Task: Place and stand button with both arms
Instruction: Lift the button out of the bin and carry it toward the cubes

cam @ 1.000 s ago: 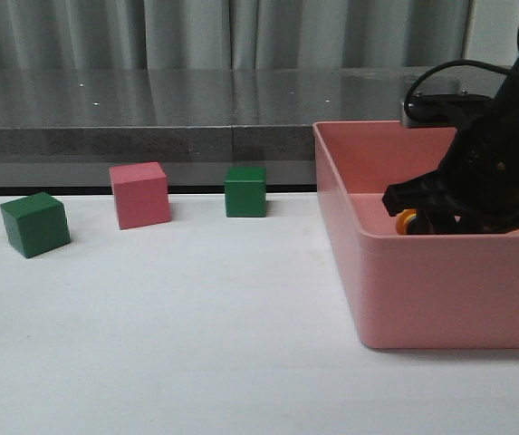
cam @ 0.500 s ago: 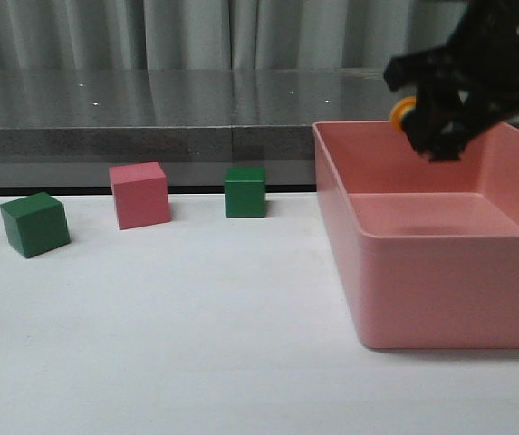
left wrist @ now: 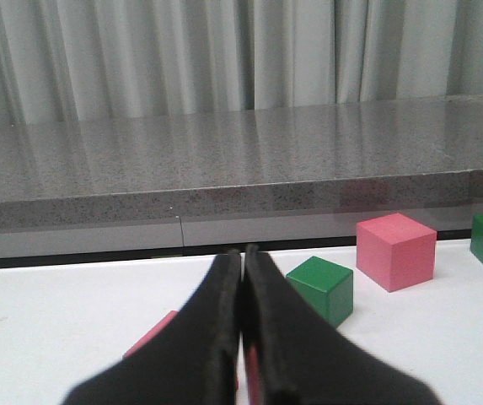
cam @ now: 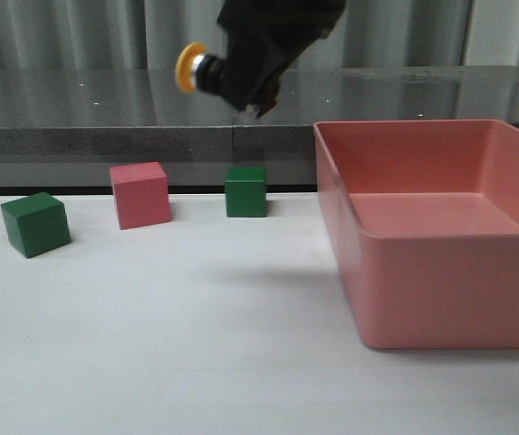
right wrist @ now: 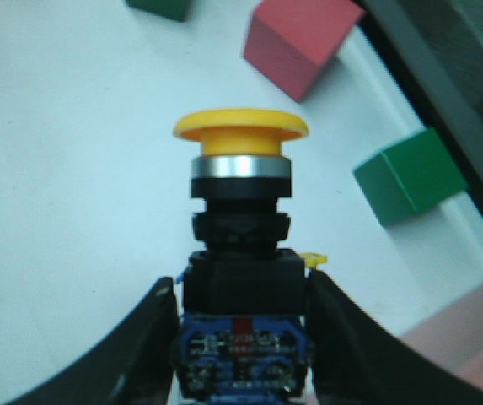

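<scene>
Button (cam: 196,69) clamped sideways in right hand (right wrist: 241,337), high over tabletop (cam: 196,344); left hand (left wrist: 243,337) closed, empty. Lower slowly, base down, left of bin (cam: 440,299).

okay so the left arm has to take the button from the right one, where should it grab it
Probably the black neck under the silver collar of the button, approached across its axis. The right gripper jaws cover the blue base, and the domed yellow cap looks slippery. The left gripper must open first.

A lab test bench. A bare white worktop (cam: 168,344) holds coloured cubes (cam: 141,195) and a pink bin (cam: 440,272). Grey curtains (left wrist: 224,55) hang behind.
</scene>
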`<state>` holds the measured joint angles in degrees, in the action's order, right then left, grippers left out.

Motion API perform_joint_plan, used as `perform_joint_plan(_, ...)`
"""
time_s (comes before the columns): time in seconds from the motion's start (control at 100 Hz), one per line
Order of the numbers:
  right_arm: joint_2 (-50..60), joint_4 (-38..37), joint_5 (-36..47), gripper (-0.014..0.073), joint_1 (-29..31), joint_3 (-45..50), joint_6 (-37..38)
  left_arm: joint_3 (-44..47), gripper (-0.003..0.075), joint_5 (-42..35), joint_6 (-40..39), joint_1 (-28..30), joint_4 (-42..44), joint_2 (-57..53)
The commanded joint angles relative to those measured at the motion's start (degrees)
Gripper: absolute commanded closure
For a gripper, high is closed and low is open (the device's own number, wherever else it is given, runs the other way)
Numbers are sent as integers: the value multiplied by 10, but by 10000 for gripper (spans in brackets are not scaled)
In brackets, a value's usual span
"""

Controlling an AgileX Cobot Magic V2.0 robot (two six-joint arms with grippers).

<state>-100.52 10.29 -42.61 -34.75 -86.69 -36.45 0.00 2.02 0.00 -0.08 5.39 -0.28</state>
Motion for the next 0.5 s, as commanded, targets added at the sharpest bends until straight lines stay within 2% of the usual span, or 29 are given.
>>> perform_joint_plan(0.0, -14, 12, 23, 509, -21, -28, -83, 25, 740, -46, -7, 0, -6, -18)
perform_joint_plan(0.14, -82, 12, 30, 505, -42, -48, -138, 25, 740, -46, -7, 0, -6, -18)
perform_joint_plan(0.36, -159, 12, 42, 503, -47, -77, -144, 25, 740, -46, -7, 0, -6, -18)
perform_joint_plan(0.49, -181, 12, 42, 432, -47, -86, -144, 25, 740, -46, -7, 0, -6, -18)
